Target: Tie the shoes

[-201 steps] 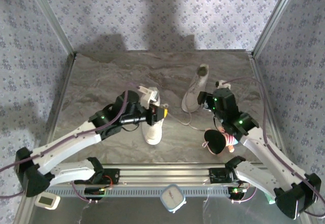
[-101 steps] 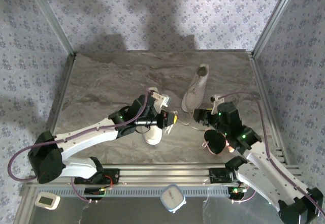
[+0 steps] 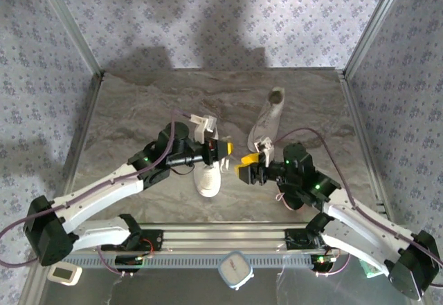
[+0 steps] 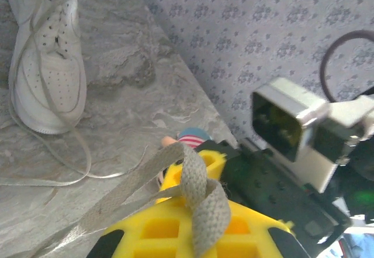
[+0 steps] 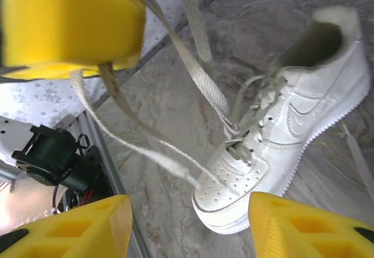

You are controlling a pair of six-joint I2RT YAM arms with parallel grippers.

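the left claw (image 3: pixel 225 151) hangs just above the near white low-top leather sneaker (image 3: pixel 208 175), which lies toe toward the arm bases near the middle of the grey marbled table (image 3: pixel 138 111). its yellow fingers are pressed together on a flat white woven lace (image 4: pixel 198 191) from that sneaker. the lace is drawn up off the shoe, i judge so that a stretch of it hangs in mid-air where the other arm can reach it. the right claw (image 3: pixel 247 169) faces it from just beside, yellow fingers spread well apart with nothing between them, placed as if for a handover or a crossing of lace ends. the second white low-top sneaker (image 3: pixel 268 119) lies farther back and to the right, apart from both claws and untied.

the overhead view gives this layout, but the lace barely reads there. the left wrist view shows the pinch up close, with the lace folded over the finger edge. past it lie the second white low-top sneaker (image 4: pixel 44 53), its loose laces trailing on the table, and a sliver of a small doll with a blue top and red-and-white stripes. the right wrist view adds at least two strands rising from the eyelets of the near white low-top leather sneaker (image 5: pixel 280 147) to the left claw (image 5: pixel 64 24), and the empty gap of the right claw (image 5: pixel 190 214).
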